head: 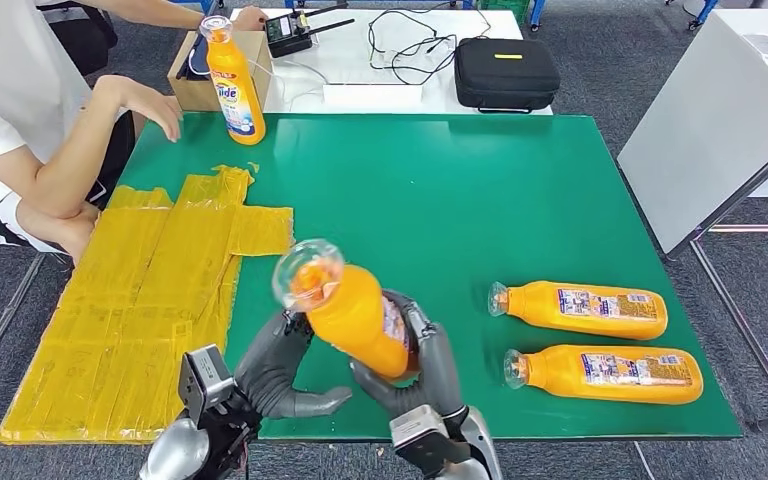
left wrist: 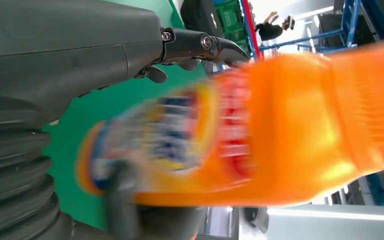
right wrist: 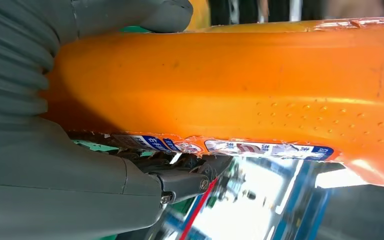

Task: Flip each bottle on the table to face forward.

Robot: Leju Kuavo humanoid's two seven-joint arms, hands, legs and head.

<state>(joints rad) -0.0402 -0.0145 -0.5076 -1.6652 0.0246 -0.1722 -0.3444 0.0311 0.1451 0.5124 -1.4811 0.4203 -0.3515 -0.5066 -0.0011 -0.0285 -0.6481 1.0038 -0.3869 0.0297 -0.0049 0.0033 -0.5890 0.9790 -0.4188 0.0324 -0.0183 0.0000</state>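
The right hand (head: 422,372) holds the lower body of an orange plastic bottle with a clear cap (head: 345,305), lifted above the near edge of the green table (head: 440,180) and tilted, its cap pointing up and away to the left of the hand. The left hand (head: 282,372) is just beside the bottle on its other side, fingers apart; I cannot tell if it touches the bottle, and it seems to hold nothing.

The bottle is smooth and the hold is low on its body, so I think it can slip or turn in the fingers when the hand rotates it. If the left hand comes in badly, it can push the bottle out of the hold.

To the right of the right hand, two more orange bottles (head: 580,309) (head: 605,374) lie on their sides, near each other. To the left of the left hand lies a crumpled yellow plastic sheet (head: 145,300). Far beyond both hands, one orange bottle (head: 236,85) stands upright near a person's arm (head: 100,140). Behind the table is a white desk with a black case (head: 506,73) and cables.
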